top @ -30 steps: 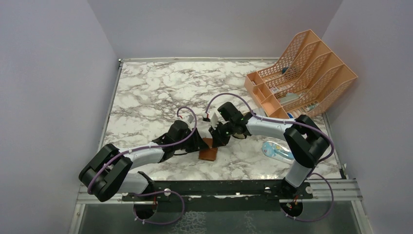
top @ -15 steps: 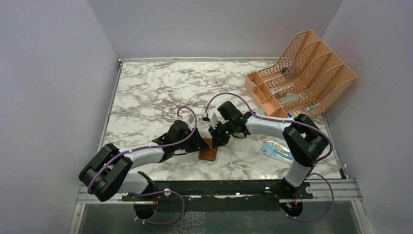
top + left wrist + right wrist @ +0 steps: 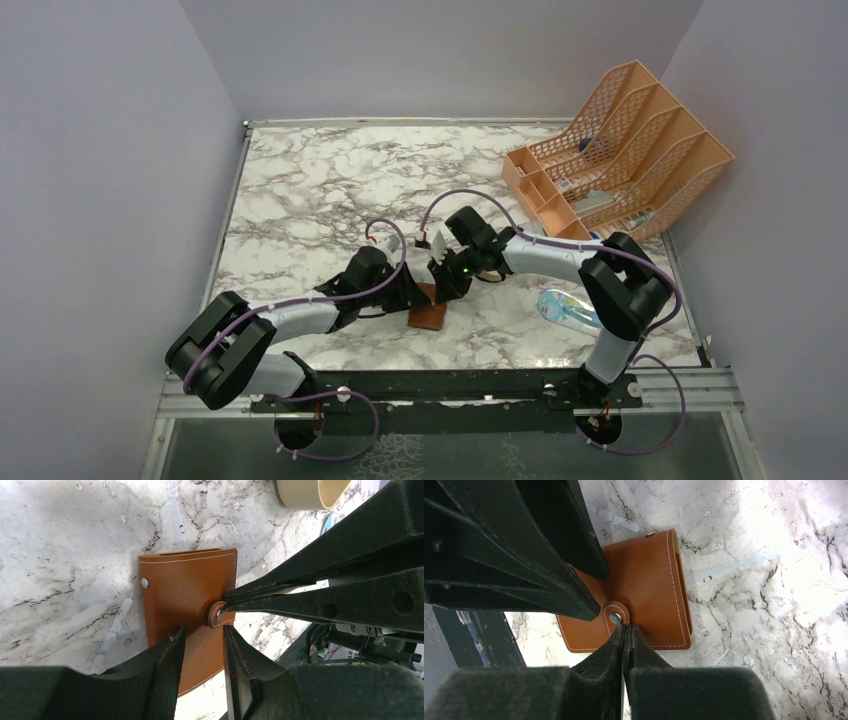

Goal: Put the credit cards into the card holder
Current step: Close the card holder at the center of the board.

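Right wrist view puts the right gripper (image 3: 625,627) nearest. Its jaws are pressed together, with the tips at the round snap tab (image 3: 615,616) of the card holder (image 3: 649,580), seemingly nipping the tab's edge at its 6 o'clock. The step in hand looks like unsnapping the closed holder. Doing it well would mean peeling the tab up off the stud in a short arc rather than dragging it sideways, while the other arm pins the body so the whole wallet does not lift.

Left wrist view shows the left gripper (image 3: 201,630) with its jaws partly apart. Its tips are set on or just over the brown face at the holder's 6 o'clock edge, and whether they press down cannot be told. The holder lies flat and shut on the marble table (image 3: 330,190), at about 6 o'clock of the tabletop, between the two arms.

No credit cards can be made out. Farther off, a tan tray (image 3: 310,492) sits at 1 o'clock, a blue-and-clear packet (image 3: 570,308) at 4 o'clock, and an orange file rack (image 3: 620,150) at 2 o'clock.
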{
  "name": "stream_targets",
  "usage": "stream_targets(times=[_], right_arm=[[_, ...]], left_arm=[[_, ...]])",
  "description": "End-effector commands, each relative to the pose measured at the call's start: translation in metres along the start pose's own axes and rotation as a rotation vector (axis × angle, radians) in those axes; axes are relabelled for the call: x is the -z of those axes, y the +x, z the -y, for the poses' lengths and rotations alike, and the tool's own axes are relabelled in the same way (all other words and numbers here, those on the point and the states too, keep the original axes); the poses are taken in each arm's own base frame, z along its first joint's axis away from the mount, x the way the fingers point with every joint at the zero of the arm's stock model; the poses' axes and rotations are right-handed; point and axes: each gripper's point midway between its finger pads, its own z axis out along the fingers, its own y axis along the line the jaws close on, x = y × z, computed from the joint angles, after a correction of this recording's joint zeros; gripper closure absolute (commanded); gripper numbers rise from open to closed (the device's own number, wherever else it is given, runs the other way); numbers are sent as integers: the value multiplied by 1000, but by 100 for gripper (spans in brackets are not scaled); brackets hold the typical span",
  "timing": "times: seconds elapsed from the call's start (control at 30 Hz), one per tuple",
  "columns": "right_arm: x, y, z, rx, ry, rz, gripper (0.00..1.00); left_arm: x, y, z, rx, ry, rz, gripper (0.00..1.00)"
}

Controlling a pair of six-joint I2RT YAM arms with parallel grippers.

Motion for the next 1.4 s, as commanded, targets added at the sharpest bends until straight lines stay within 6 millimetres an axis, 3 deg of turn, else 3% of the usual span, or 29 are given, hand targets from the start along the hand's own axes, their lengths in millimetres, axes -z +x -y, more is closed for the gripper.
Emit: stream_targets(times=[0.0,1.0,1.37], right_arm=[[-5,12,-8,-25,-45,-57,99],[-4,32,-14,-80,-61,-123,99],[3,26,-16,-85,-43,-106,99]], left_arm=[[-3,11,-8,-9,-24,-50,63],[-10,17,-26,-26,-106,-88,67],[-8,16,-25,-21,-106,-80,61]])
